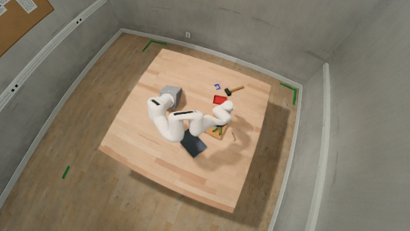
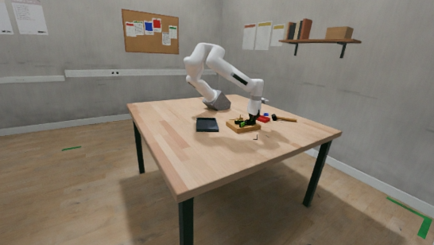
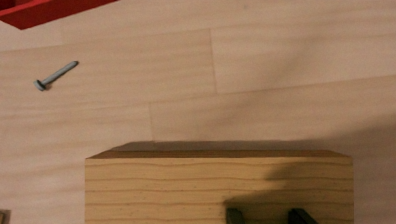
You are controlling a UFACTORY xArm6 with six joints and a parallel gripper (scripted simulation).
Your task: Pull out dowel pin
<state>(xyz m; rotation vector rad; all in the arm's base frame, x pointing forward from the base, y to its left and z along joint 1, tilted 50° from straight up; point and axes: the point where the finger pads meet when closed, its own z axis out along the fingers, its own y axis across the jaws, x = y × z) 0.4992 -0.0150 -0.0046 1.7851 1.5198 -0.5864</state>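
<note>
The bench board lies on the table right of the middle. My gripper reaches straight down onto it. The green and black spring clamp sits at the fingers, and they stand shut on it. In the wrist view only the two dark fingertips show at the bottom edge, over the board's wood grain. The small block, its hole and the stop are hidden by my wrist. A grey nail lies loose on the table beyond the board.
A red tray and a hammer lie behind the board. A dark flat pad lies to its left. A small bent metal piece lies in front.
</note>
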